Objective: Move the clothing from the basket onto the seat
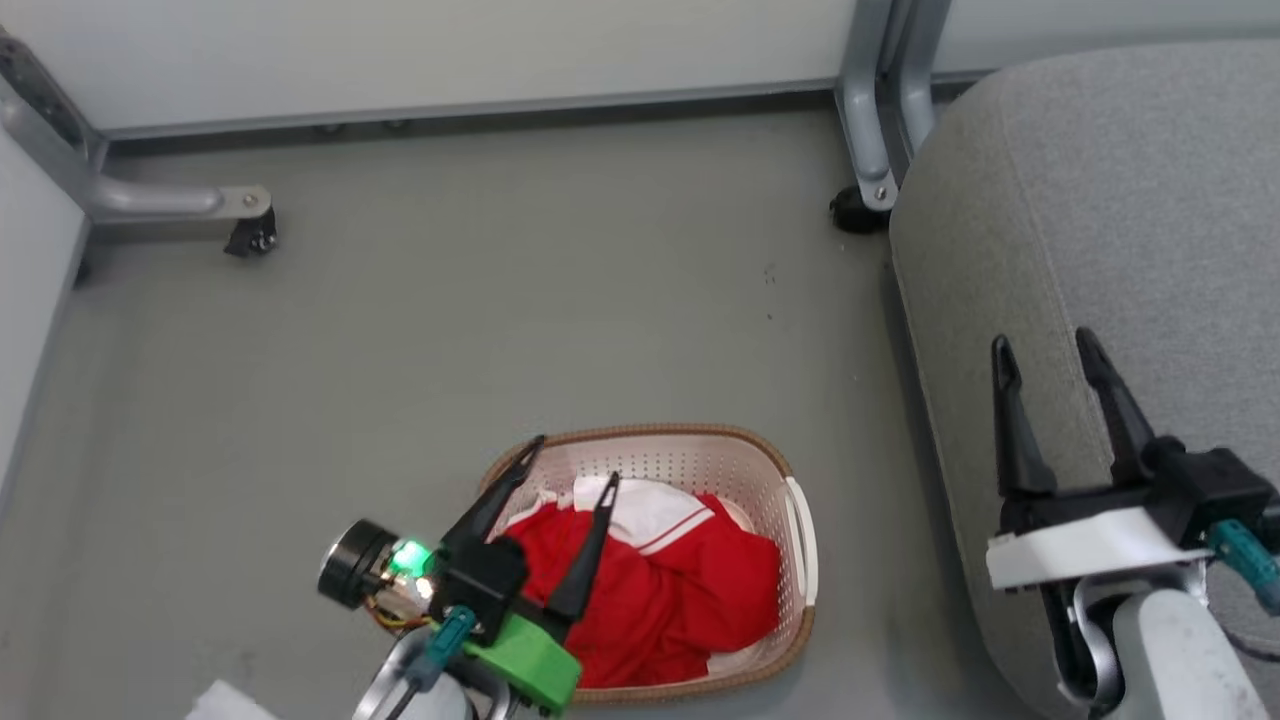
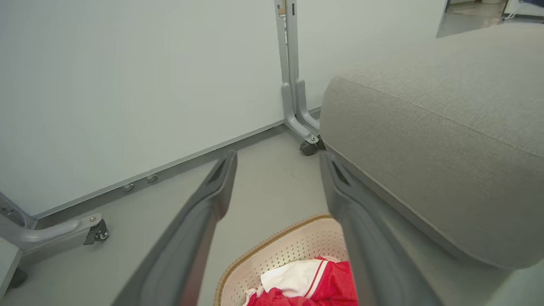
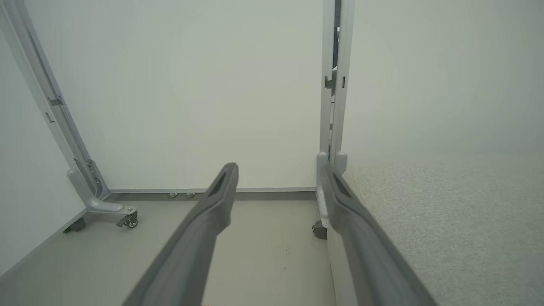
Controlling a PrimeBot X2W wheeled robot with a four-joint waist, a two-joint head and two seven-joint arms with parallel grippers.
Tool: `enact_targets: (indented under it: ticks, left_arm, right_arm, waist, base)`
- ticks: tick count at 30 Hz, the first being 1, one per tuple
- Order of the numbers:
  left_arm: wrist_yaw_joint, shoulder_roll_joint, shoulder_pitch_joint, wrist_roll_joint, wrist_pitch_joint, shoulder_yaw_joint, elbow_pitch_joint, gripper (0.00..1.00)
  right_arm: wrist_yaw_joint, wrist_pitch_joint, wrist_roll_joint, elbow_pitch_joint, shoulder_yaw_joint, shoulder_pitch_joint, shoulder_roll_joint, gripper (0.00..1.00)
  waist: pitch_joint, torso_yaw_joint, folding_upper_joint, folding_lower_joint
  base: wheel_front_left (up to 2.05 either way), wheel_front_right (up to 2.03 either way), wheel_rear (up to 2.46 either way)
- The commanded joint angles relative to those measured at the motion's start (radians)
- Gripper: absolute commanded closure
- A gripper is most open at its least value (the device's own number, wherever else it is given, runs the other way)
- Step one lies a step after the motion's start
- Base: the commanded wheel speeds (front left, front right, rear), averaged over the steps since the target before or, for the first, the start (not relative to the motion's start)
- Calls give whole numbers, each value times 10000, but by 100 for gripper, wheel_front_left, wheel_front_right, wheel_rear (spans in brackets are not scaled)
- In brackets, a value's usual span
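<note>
The cream perforated basket (image 1: 760, 480) with a brown rim sits on the grey floor, low in the head view. Red clothing (image 1: 670, 600) with a white section lies bunched inside it; the basket (image 2: 293, 246) and clothing (image 2: 335, 284) also show at the bottom of the left wrist view. My left gripper (image 1: 575, 462) hovers open above the basket's left half, nothing between its fingers. The light grey seat (image 1: 1120, 200) fills the right side. My right gripper (image 1: 1045, 345) stands open over the seat's left edge, empty. The seat (image 2: 437, 140) (image 3: 446, 221) lies right of both fingers' views.
White partition panels stand behind and to the left, on grey metal feet with castors (image 1: 255, 238) (image 1: 850, 210). One foot and post (image 1: 870, 120) stands right against the seat's far corner. Bare grey floor (image 1: 500, 300) stretches between basket and wall.
</note>
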Motion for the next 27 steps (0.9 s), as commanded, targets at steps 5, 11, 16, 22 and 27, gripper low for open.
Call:
enact_targets:
  ticks: [5, 11, 16, 22, 27]
  left_arm:
    - [-28, 793, -2146, -5, -3, -1883, 1294, 0]
    - [-30, 953, -4051, 161, -3, -3346, 3591, 0]
    - [-29, 906, -5606, 300, 59, -4712, 5993, 0]
    - [-30, 431, -6953, -18, 487, -5987, 7917, 0]
    - [-18, 260, -7733, -735, 984, -6821, 8887, 0]
  right_arm:
    - [1, -29, -56, -242, -26, -1471, -398, 0]
    - [1, -27, 25, -502, -56, -2441, -441, 0]
    - [1, -29, 420, -663, -538, -2860, -188, 0]
    - [1, -29, 870, -838, -1102, -3184, 39, 0]
    - [1, -29, 1270, -798, -1084, -3304, 57, 0]
  waist:
    - [3138, -515, -1, 0]
    - [4343, -961, -1, 0]
    - [5121, -1340, -1, 0]
    - [5905, -1742, -1, 0]
    - [6333, -2013, -1, 0]
  base:
    - [0, 0, 0]
    - [0, 0, 0]
    - [0, 0, 0]
    - [0, 0, 0]
    - [0, 0, 0]
